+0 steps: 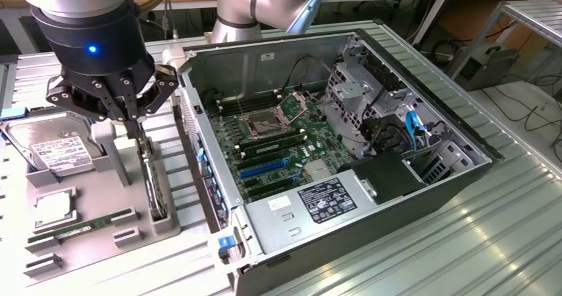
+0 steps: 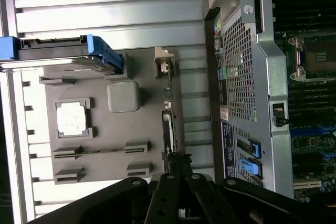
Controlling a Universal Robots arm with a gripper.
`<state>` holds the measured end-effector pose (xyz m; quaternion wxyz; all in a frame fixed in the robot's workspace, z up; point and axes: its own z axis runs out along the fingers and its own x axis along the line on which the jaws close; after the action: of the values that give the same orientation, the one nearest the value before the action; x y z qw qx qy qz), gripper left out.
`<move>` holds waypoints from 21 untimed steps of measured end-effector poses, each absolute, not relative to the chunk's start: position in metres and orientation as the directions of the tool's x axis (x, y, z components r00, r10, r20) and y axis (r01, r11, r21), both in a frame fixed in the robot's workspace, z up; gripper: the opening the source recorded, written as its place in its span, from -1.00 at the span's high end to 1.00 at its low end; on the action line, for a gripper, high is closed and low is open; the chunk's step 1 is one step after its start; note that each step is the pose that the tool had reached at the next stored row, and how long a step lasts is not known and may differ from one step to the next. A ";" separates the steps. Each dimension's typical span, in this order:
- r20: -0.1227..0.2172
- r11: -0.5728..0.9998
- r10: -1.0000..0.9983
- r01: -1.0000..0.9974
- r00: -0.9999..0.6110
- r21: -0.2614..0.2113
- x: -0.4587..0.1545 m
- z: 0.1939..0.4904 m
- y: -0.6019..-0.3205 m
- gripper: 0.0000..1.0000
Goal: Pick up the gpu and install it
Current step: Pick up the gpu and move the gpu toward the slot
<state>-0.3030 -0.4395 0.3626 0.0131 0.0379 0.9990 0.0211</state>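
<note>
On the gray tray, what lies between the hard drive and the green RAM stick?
A square processor chip lies there; the exterior view shows it.

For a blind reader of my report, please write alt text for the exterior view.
The robot's jaws are shut on the top edge of the gpu, which stands on edge in a grey holder tray beside a hard drive. On the exterior view's right lies an open computer case with its motherboard exposed.
</note>
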 end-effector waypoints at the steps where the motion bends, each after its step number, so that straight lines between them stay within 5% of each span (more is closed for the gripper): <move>1: -0.025 0.996 0.076 0.075 -0.997 0.043 -0.303 0.363 -0.440 0.79; 4: -0.025 0.996 0.076 0.075 -0.997 0.043 -0.303 0.363 -0.440 0.77; 8: -0.026 0.996 0.076 0.075 -0.997 0.043 -0.303 0.358 -0.439 0.28; 21: -0.035 0.994 0.101 0.100 -0.994 0.044 -0.308 0.326 -0.439 0.28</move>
<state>-0.3079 -0.4392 0.3255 0.0188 0.0504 0.9983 0.0212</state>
